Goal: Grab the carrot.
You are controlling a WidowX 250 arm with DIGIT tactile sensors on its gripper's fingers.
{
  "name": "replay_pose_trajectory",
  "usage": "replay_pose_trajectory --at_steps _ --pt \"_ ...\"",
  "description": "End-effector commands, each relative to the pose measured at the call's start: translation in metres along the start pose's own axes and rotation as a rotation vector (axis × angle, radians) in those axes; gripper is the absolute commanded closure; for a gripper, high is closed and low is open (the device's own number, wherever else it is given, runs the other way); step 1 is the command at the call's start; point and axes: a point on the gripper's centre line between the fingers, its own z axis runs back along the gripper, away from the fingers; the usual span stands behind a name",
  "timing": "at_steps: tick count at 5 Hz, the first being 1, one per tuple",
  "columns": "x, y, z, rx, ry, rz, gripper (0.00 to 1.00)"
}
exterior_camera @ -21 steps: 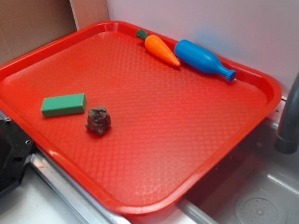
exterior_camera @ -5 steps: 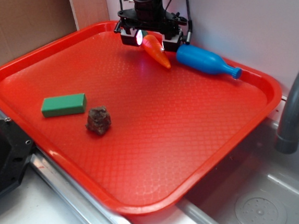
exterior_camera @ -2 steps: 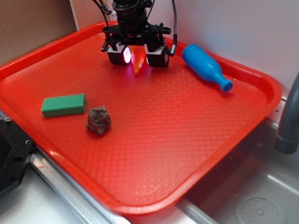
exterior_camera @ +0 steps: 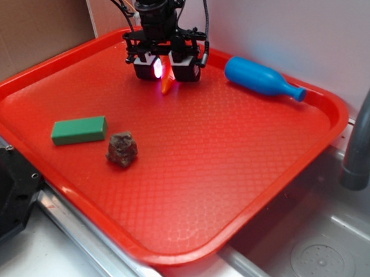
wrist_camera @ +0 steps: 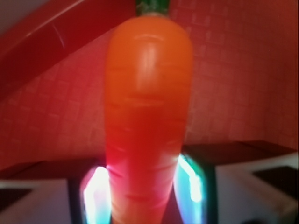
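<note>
Well to the left of the fingers and nearer the camera, a green block (exterior_camera: 78, 130) is lying flat on the red tray (exterior_camera: 246, 176), with a brown lump (exterior_camera: 122, 148) just beside it; both are sitting far from the grasp and need no attention. The gripper (exterior_camera: 166, 70) is hanging over the far left part of the tray, and the carrot (exterior_camera: 167, 83) is sitting between its two fingers, orange tip poking out below them toward the tray floor. In the wrist view the carrot (wrist_camera: 147, 121) is filling the gap, its narrow end passing between the glowing pads (wrist_camera: 96, 196) on either side and its green stub pointing away toward the tray wall. The fingers are pinching the carrot on both flanks, though whether the tip is clear of the tray or grazing it is hard to tell. The grip is falling on the tapered part of a smooth plastic cone, so it is likely to squirt forward if squeezed hard or jerked; holding steady pressure and lifting straight and slowly looks wisest. To the right of the fingers, well apart, a blue bottle (exterior_camera: 263, 79) is lying on its side by the tray's back rim, so any swing is best kept away from that side.
</note>
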Motion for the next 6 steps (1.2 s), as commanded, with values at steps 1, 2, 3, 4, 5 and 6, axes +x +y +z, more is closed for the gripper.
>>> replay_pose_trajectory --at_steps 1,2,3,4,5,6 --pt "-0.019 -0.002 0.078 0.140 0.262 0.037 1.00" --pt "-0.047 -0.002 0.128 0.130 0.156 0.072 1.00" --pt "-0.073 -0.002 0.177 0.078 0.029 -0.044 1.00" --pt "-0.088 -0.005 0.219 0.015 -0.029 -0.195 1.00" --pt "-0.097 -0.008 0.233 -0.006 -0.062 -0.299 1.00" --pt "-0.100 -0.011 0.231 -0.009 -0.031 -0.332 1.00"
